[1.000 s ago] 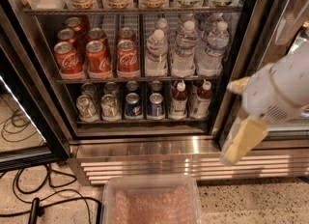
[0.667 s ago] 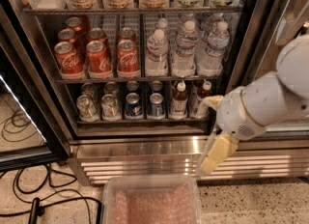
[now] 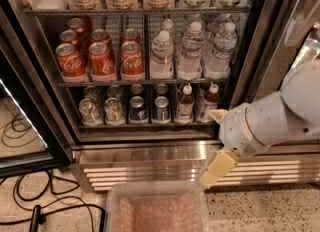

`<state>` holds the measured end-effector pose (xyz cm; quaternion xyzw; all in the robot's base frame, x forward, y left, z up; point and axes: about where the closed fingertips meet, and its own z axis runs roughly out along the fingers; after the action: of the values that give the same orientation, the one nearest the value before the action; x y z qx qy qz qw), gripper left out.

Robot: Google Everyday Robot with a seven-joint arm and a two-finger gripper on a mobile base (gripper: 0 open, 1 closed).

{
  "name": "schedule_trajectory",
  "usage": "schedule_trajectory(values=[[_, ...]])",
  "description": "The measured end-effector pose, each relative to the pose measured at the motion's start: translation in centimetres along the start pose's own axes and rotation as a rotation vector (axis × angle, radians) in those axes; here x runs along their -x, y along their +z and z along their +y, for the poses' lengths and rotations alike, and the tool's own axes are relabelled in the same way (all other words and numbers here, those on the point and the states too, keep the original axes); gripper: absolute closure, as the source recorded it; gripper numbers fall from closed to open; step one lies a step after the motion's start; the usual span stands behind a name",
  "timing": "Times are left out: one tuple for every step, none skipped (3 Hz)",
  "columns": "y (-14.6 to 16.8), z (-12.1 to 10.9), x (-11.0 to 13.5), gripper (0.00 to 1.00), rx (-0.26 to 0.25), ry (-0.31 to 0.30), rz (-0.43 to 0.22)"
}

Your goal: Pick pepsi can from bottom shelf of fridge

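two blue cans stand upright and side by side at the front middle of the bottom shelf (image 3: 150,124) of the fridge (image 3: 150,154), with more of the same kind behind them. the right-hand one is taken here as the pepsi can (image 3: 161,109), since it is nearer the arm.

neighbours, same shelf: green-and-white cans (image 3: 101,111) to the left, small bottles (image 3: 196,104) just to the right. shelf above: red cans (image 3: 102,58), water bottles (image 3: 192,51).

gripper (image 3: 219,165): low and to the right, outside the shelf opening, in front of the steel sill and just above the plastic tub (image 3: 157,208) on the floor. it holds nothing. whether it is spread or pressed together cannot be told from this view.

step in hand, by judgement: the approach. the reach to the can is not yet made.

handling notes:
- raise the gripper to mid-height of the can and turn it to face into the shelf before going in.
- enter over the front rail and under the rack above, as the gap is low.
- come in straight from the front, so the small bottles and the twin can are not nudged.
- close around the can's body, not its silver top, then lift just clear of the rail and draw straight out.
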<state>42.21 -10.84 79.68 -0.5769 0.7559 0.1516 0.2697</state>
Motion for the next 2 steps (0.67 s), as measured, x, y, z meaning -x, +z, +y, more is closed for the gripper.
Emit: schedule_trajectory(values=[[6.7, 0.7, -1.6, 0.00, 0.007, 0.040, -0.022], [13.0, -0.9, -2.4, 0.00, -0.014, 0.038, -0.065]])
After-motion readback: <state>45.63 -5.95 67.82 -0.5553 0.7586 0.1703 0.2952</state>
